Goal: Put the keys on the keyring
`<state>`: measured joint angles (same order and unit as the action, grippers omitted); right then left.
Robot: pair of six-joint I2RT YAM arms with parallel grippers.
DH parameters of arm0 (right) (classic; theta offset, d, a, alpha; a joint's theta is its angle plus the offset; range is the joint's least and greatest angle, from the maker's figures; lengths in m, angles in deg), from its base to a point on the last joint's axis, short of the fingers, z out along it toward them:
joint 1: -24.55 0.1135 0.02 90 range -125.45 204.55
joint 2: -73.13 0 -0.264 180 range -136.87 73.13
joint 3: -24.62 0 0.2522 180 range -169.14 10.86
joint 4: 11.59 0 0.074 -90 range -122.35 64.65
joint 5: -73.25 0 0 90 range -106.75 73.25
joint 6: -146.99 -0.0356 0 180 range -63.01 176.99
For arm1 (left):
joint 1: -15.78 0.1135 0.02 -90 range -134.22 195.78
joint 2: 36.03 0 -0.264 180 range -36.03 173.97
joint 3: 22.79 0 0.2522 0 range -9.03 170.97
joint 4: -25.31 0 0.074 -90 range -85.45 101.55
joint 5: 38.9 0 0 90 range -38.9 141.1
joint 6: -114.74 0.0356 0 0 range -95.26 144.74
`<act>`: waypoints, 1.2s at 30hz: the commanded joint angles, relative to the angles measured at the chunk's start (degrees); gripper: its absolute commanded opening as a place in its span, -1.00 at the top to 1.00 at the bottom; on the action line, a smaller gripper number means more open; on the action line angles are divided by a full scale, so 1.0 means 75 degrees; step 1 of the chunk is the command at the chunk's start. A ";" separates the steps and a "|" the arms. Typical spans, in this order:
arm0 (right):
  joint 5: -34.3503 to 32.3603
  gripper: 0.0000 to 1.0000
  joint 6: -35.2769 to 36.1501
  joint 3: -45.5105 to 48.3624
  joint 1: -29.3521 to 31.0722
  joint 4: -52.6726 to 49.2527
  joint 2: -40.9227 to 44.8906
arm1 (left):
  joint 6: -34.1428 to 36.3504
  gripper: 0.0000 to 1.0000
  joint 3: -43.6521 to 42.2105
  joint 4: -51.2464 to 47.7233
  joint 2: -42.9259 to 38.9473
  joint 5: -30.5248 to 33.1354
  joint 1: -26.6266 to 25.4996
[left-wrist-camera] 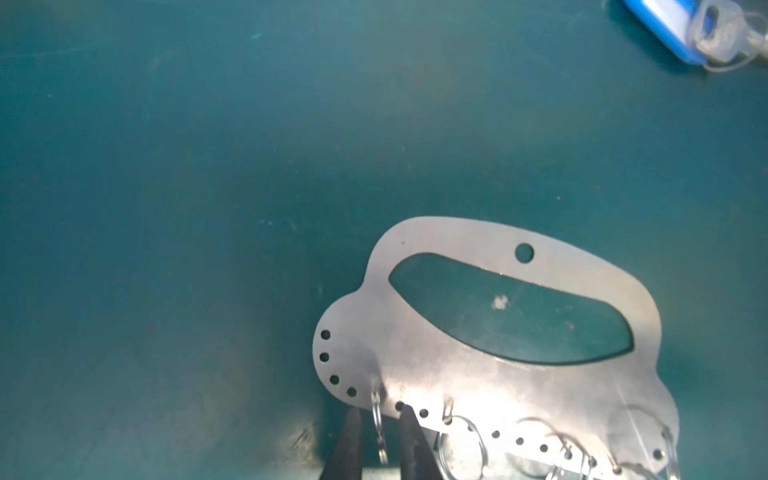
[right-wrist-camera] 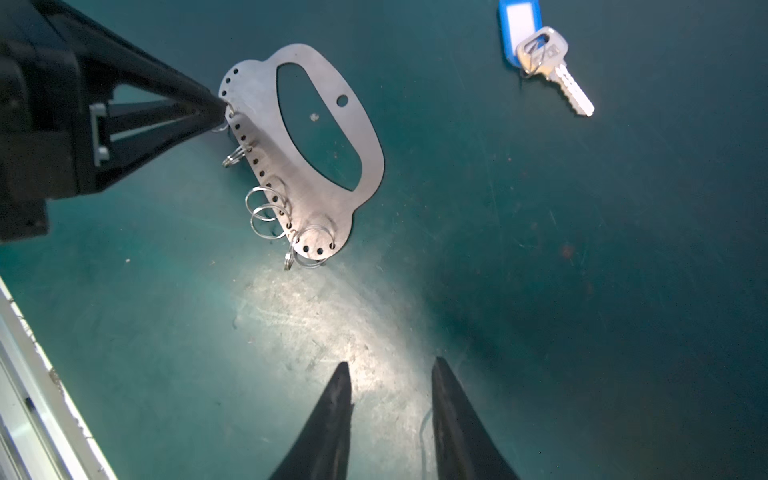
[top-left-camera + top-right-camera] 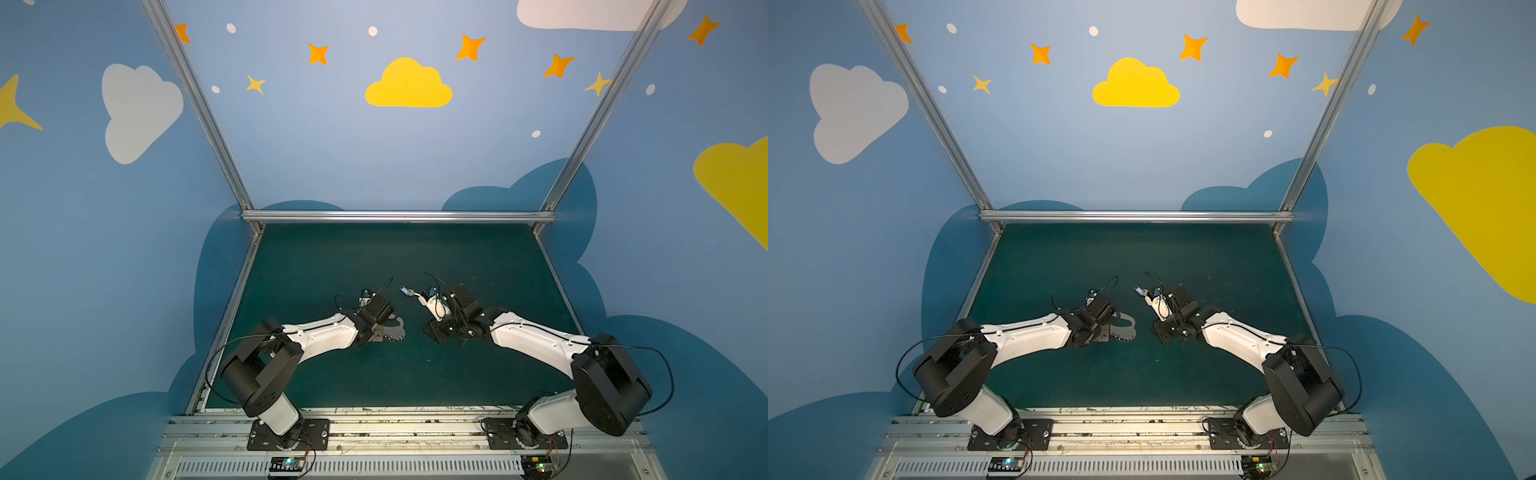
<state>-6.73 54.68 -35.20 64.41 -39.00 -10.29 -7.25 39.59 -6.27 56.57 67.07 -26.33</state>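
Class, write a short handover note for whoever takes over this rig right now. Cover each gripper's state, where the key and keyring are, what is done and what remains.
Left gripper: jaws narrowly open, with the tips either side of a split ring on the holed edge of the keyring. It does not look clamped.
Right gripper: open and empty, above the bare mat.
Keyring: lies flat on the mat.
Key: lies on the mat with its blue tag, apart from the keyring and untouched.
Done: left gripper is lined up on a ring.
Left to do: pick up the key and thread it onto a ring.
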 commanded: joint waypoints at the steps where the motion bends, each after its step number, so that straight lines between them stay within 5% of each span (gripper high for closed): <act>1: -0.0065 0.37 0.0055 -0.0204 0.0041 -0.0140 -0.0096 | -0.0037 0.68 0.0155 -0.0202 0.0063 0.0086 0.0047; 24: -0.0014 0.53 0.0048 -0.0268 0.0035 -0.0137 -0.0148 | 0.0225 0.90 0.0276 -0.0276 0.0221 -0.0021 0.0142; 36: -0.0481 0.54 0.0475 -0.0326 -0.0084 -0.0149 0.0570 | 0.2732 0.93 0.0119 0.0355 -0.1331 -0.0791 0.0138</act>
<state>-9.20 56.45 -35.95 64.23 -39.79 -9.00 4.77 40.55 -6.58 50.84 64.44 -25.45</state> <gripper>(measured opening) 0.229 0.048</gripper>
